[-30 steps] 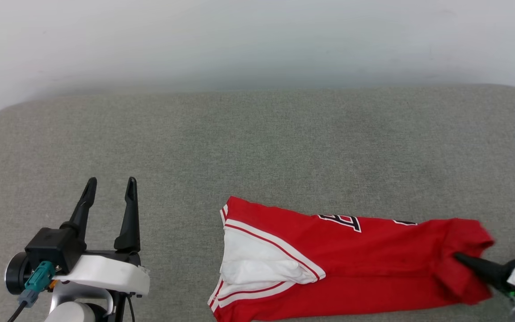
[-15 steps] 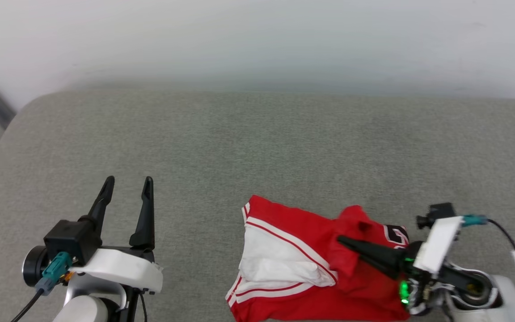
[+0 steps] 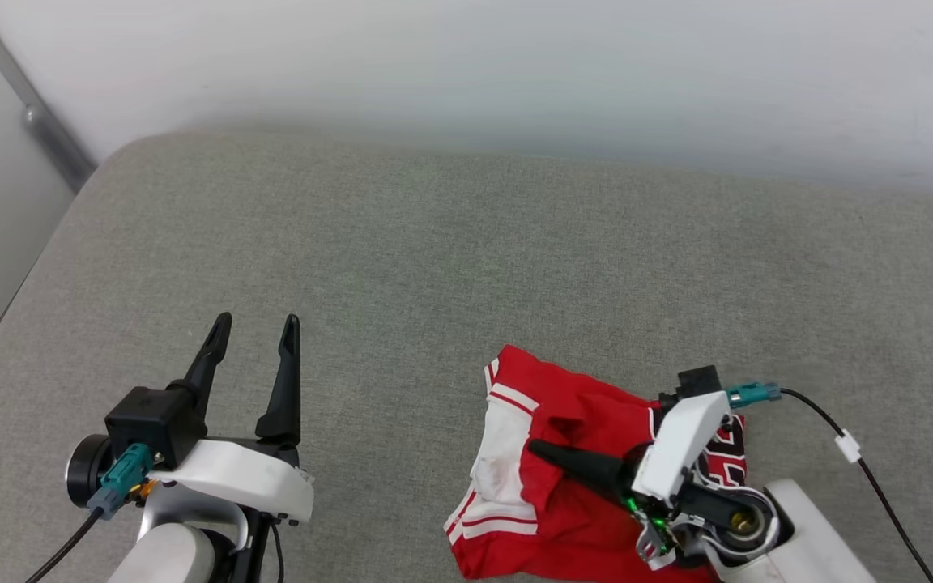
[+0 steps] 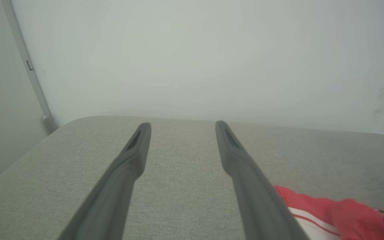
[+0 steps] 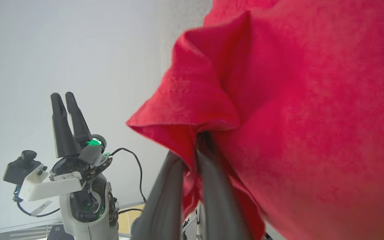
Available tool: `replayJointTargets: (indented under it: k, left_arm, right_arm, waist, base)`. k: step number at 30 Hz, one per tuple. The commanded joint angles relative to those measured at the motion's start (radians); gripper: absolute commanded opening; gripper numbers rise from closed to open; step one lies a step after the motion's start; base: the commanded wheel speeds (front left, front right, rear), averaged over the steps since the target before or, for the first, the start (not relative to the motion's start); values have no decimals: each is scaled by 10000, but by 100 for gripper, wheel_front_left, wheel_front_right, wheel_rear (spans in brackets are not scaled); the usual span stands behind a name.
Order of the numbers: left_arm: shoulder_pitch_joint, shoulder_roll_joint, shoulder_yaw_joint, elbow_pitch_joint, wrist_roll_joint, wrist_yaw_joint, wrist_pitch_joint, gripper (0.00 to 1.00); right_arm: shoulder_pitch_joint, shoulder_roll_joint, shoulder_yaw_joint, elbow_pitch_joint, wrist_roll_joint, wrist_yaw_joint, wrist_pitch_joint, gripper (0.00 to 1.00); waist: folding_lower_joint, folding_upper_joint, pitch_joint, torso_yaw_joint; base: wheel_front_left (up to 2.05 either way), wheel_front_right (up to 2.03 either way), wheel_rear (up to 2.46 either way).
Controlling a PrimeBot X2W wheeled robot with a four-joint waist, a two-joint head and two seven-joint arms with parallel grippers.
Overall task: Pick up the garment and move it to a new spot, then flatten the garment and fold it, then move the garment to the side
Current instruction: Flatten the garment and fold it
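Observation:
The garment (image 3: 576, 478) is a red T-shirt with a white sleeve and striped trim, bunched at the near right of the grey cushion; part of the black print (image 3: 727, 455) shows beside my right wrist. My right gripper (image 3: 538, 448) points left over it, shut on a fold of red cloth (image 5: 185, 110) that is doubled over the shirt and hides the fingertips. My left gripper (image 3: 257, 320) stands open well to the left of the shirt, nothing between its fingers (image 4: 138, 150). In the left wrist view the garment (image 4: 315, 206) shows at the lower right. The left gripper (image 5: 64, 97) also appears in the right wrist view.
The grey fabric surface (image 3: 434, 259) stretches wide behind and left of the shirt. A white wall (image 3: 515, 65) stands behind it. The cushion's left edge (image 3: 29, 275) drops off beside a metal strip (image 3: 29, 113). A black cable (image 3: 863, 461) trails from the right wrist.
My right gripper has carried the shirt's right end leftward over the rest, doubling it into a shorter bundle. The head camera has turned left. The left gripper stays open.

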Motion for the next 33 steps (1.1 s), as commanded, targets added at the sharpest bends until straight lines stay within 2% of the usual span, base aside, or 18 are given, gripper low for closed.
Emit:
replayJointTargets:
  k: [1, 2, 7, 10, 15, 20, 25, 26, 29, 33]
  left_arm:
    - [-96, -8, -9, 12, 8, -26, -40, 100]
    - [-93, -22, -9, 24, -9, -30, -63, 100]
    - [-1, -9, 45, 86, -33, 46, -113, 100]
    - [47, 41, 70, 127, -57, 52, -143, 100]
    - [143, 8, 93, 193, -136, 96, -172, 100]
    - [194, 43, 145, 211, -129, 186, -194, 100]
    - [317, 87, 265, 267, -208, 265, -262, 100]
    - [440, 65, 295, 348, -227, 295, -297, 100]
    - [561, 106, 345, 405, -265, 331, -340, 100]
    - [722, 168, 378, 481, -243, 361, -386, 100]
  right_arm:
    - [-179, 19, 176, 48, 10, -1, -51, 73]
    - [-280, 13, 285, 23, -76, -1, -141, 100]
    - [-605, -144, 812, -380, -512, -1, -215, 100]
    - [-845, -458, 1199, -944, -1024, -1, -338, 100]
    - [-931, -1219, 1853, -2094, -2402, -1, -1278, 100]
    - [-616, -2263, 1766, -2929, -3815, -1, -2285, 100]
    - [-156, -3059, 684, -3103, -5864, -1, -3546, 100]
    - [382, -3162, -303, -3307, -6951, -1, -4166, 100]
    - [966, -3056, -1372, -3798, -8154, -2, -4983, 100]
    - [1767, -2472, -2593, -4617, -9598, -1, -6072, 100]
  waist:
    - [0, 0, 41, 7]
    - [0, 0, 60, 0]
    - [0, 0, 86, -158]
    - [0, 0, 75, -329]
    - [0, 0, 1, -653]
    - [0, 0, -86, -1066]
    - [0, 0, -181, -1492]
    - [0, 0, -324, -1680]
    - [0, 0, -423, -1830]
    - [0, 0, -512, -1938]
  base:
    - [0, 0, 0]
    - [0, 0, 0]
    - [0, 0, 0]
    - [0, 0, 0]
    - [0, 0, 0]
    - [0, 0, 0]
    - [0, 0, 0]
    - [0, 0, 0]
    - [0, 0, 0]
    - [0, 0, 0]
